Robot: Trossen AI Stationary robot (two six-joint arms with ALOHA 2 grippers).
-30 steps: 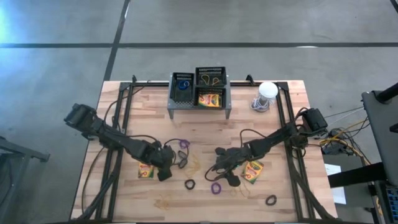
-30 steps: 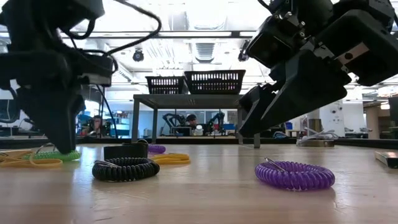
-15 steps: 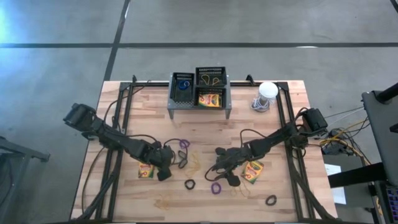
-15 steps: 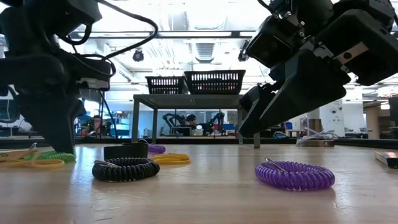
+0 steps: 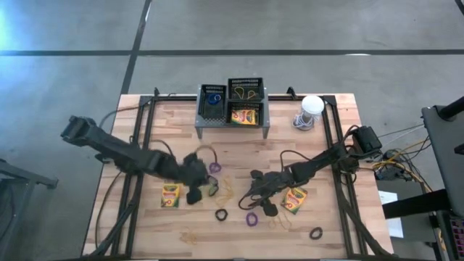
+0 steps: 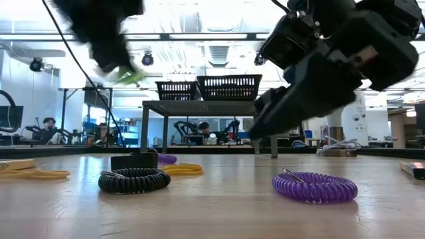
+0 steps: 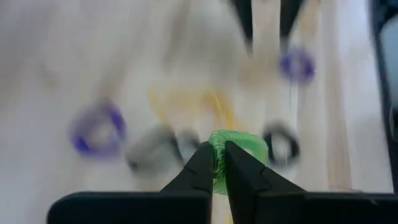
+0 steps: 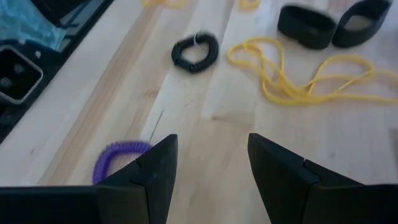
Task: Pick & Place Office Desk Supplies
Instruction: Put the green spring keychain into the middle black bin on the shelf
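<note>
High view: crayon box [image 5: 170,196] flat on the counter [image 5: 138,221], left side. Left claw [image 5: 197,190] just beside it, pinching a green loop band [image 7: 239,148], lifted clear of the wood. Black loop band [image 5: 221,214] and purple loop band [image 5: 251,218] lie mid-counter. Right claw [image 5: 254,192] low over them, fingers spread, holding nothing. Second crayon box [image 5: 293,200] beside the right arm.

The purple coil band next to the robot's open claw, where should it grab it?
Best guess: pinch one side of the purple coil band across its cord, one finger inside the loop and one outside, coming straight down. It lies flat on the table, so there is no edge to grip from the side. The open right gripper is already beside it.
</note>
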